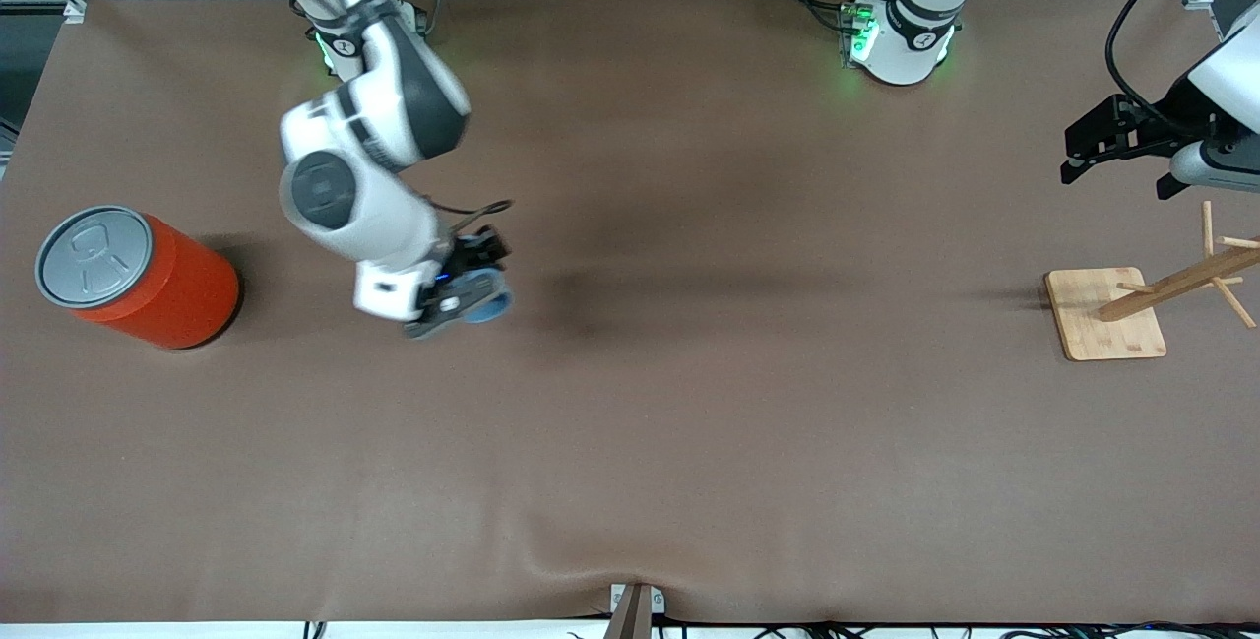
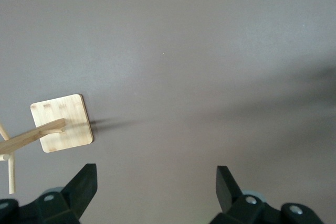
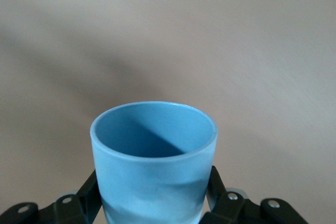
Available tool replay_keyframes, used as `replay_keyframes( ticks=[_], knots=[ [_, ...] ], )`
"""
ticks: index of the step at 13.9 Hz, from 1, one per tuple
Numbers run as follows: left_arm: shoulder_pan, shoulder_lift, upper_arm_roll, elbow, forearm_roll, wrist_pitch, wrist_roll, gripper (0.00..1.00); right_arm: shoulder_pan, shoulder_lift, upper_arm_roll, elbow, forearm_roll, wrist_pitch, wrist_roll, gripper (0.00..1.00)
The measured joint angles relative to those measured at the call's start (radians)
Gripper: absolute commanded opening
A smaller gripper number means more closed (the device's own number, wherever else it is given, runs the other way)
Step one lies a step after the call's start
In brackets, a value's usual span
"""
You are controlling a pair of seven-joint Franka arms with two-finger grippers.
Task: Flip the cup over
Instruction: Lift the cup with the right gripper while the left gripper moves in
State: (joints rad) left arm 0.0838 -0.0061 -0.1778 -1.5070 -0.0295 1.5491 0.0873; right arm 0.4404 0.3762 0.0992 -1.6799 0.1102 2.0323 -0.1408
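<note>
The light-blue cup point(image 1: 489, 301) sits between the fingers of my right gripper point(image 1: 463, 302), over the brown table toward the right arm's end. In the front view the gripper hides most of it. In the right wrist view the cup point(image 3: 153, 156) fills the lower middle. Its open mouth and deeper blue inside show, and the black fingers point(image 3: 216, 183) press on both of its sides. My left gripper point(image 1: 1115, 178) waits open and empty above the table at the left arm's end. Its two fingertips stand wide apart in the left wrist view point(image 2: 155, 182).
A large orange can point(image 1: 148, 280) with a grey pull-tab lid stands at the right arm's end. A wooden peg stand on a square base point(image 1: 1102, 316) stands at the left arm's end, nearer to the front camera than the left gripper. It also shows in the left wrist view point(image 2: 62, 123).
</note>
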Motion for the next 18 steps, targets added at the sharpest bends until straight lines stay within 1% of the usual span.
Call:
replay_keyframes(
  ticks=[4,5,8,9,10,14,16,18],
  knots=[
    [-0.001,0.014,-0.001,-0.018,-0.022,-0.003,0.001,1.0,0.121,0.133,-0.001,0.113,-0.07,0.08,-0.211,0.0],
    [0.0,0.031,-0.001,-0.027,-0.045,-0.003,0.001,1.0,0.156,0.159,-0.001,0.124,-0.104,0.108,-0.229,0.0],
    [0.0,0.106,-0.001,-0.044,-0.075,-0.002,0.001,1.0,0.266,0.24,-0.002,0.148,-0.264,0.171,-0.234,0.0],
    [0.001,0.129,0.0,-0.051,-0.097,-0.003,0.0,1.0,0.296,0.269,-0.002,0.161,-0.301,0.18,-0.234,0.0],
    [0.009,0.151,0.001,-0.061,-0.135,-0.003,-0.003,1.0,0.323,0.294,-0.003,0.173,-0.321,0.185,-0.233,0.0],
    [0.089,0.253,0.003,-0.115,-0.293,-0.002,0.008,1.0,0.379,0.338,-0.008,0.194,-0.334,0.189,-0.234,0.0],
    [0.104,0.277,0.003,-0.137,-0.35,-0.002,0.021,1.0,0.404,0.357,-0.01,0.195,-0.347,0.199,-0.227,0.0],
    [0.102,0.279,0.001,-0.169,-0.43,-0.003,0.026,1.0,0.427,0.379,-0.011,0.196,-0.359,0.211,-0.198,0.0]
  ],
)
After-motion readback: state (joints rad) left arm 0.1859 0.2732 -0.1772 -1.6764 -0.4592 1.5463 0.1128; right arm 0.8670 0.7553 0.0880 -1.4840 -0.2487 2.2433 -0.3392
